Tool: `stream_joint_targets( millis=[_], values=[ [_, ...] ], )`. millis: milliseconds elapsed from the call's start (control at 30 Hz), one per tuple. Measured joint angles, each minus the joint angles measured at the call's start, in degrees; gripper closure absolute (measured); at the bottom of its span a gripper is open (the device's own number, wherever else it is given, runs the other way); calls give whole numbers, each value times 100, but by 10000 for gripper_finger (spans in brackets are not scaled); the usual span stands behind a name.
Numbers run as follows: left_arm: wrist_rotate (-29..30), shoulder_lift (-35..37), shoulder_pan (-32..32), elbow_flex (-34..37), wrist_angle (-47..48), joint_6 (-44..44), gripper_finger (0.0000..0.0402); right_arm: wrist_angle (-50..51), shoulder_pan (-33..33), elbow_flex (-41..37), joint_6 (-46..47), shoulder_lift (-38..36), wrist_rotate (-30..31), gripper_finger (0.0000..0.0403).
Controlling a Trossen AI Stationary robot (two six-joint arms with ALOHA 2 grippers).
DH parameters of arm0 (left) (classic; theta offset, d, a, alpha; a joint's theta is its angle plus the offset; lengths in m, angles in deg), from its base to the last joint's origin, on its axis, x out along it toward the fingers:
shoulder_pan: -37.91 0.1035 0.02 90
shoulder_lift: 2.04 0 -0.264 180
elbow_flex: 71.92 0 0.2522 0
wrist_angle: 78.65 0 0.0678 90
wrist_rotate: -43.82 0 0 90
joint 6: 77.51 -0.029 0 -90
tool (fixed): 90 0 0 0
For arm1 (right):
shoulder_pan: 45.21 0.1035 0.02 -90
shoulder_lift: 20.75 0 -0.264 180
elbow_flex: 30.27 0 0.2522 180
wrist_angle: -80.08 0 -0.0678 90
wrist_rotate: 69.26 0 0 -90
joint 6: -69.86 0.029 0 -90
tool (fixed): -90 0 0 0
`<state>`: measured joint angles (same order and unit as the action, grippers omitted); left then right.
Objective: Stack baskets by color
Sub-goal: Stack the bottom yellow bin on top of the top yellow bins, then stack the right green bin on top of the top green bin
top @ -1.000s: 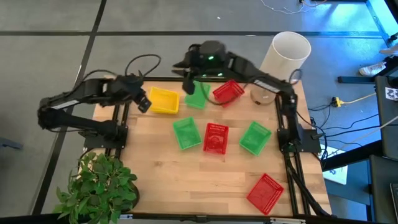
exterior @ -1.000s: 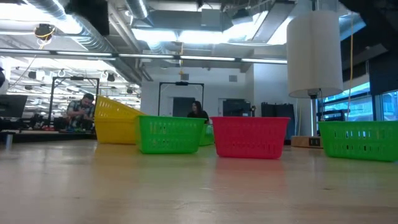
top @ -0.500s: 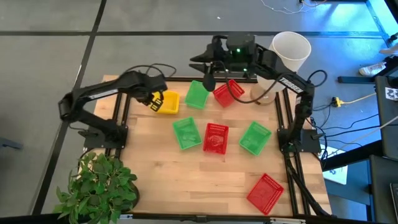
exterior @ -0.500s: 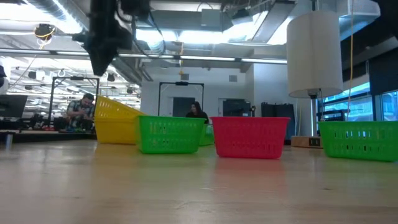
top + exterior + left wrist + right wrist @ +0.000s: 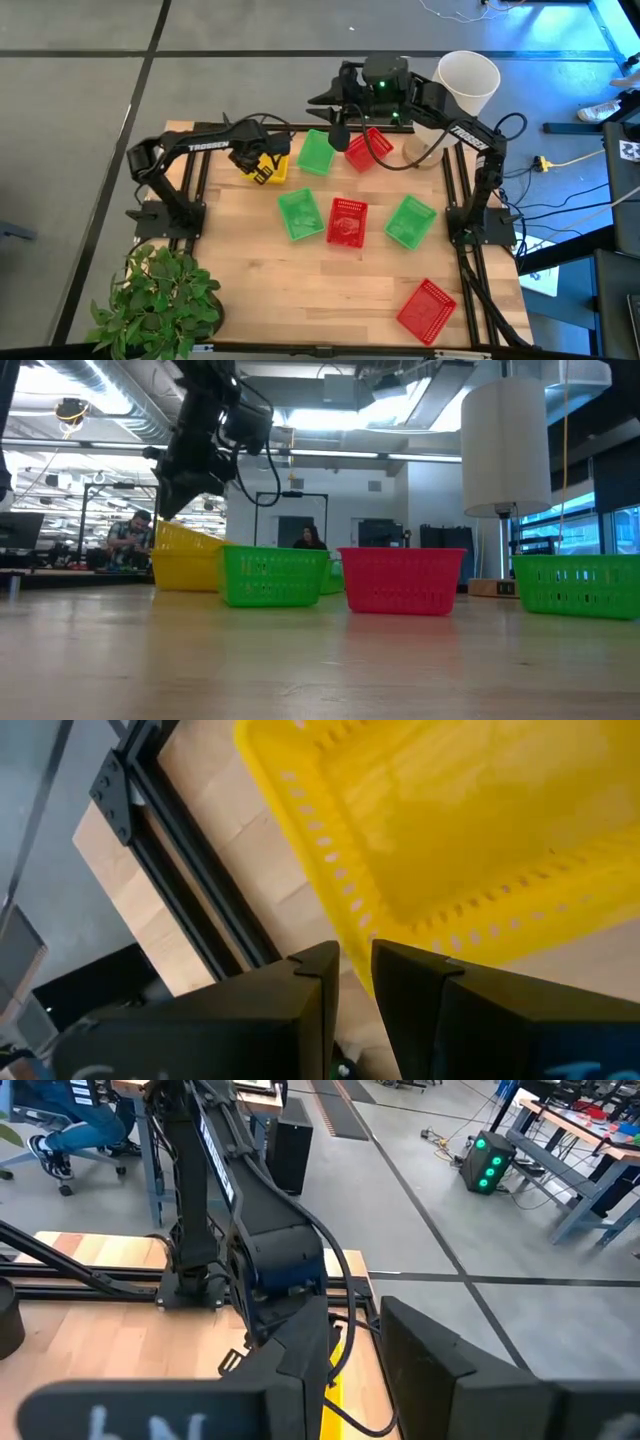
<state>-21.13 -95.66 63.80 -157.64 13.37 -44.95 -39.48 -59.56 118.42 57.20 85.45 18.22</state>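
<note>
Yellow baskets [image 5: 277,165] stand at the table's far left; in the low view one yellow basket [image 5: 188,538] lies tilted inside another [image 5: 190,570]. My left gripper [image 5: 355,965] points steeply down just above the left side of their rim [image 5: 330,870], its fingers a narrow gap apart. I cannot see it touching. My right gripper [image 5: 338,133] hangs high over the far edge near a green basket [image 5: 316,152] and a red basket [image 5: 366,150], also narrowly open with nothing between its fingers.
In a row at mid-table lie a green basket [image 5: 300,214], a red one [image 5: 346,222] and another green one [image 5: 410,221]. A red basket [image 5: 427,309] lies near the right front corner. A white cylinder [image 5: 468,80] stands far right, a plant [image 5: 160,300] near left.
My left gripper has come down toward the yellow baskets, tipping to point more steeply down. My right gripper has drawn up and toward the right, away from the far green basket, then kept still. No basket has moved.
</note>
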Motion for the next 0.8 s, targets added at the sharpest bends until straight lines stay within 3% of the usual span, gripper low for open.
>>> stream_joint_targets(
  millis=[267, 367, 533, 800],
  values=[
    [-299, -7, 100, 0, -229, -432, 347, 0, -2, -2, -7, 0, 0, 307],
    [-111, 28, 74, -1, -240, -492, 347, 29, -2, -2, -166, 0, 2, 307],
    [-135, 780, -147, -238, -221, -513, 347, 755, -2, -10, -391, -219, 93, 307],
    [-229, 2184, -767, -372, -482, -619, 347, 2692, 167, -4, -101, -614, 1023, 307]
  ],
)
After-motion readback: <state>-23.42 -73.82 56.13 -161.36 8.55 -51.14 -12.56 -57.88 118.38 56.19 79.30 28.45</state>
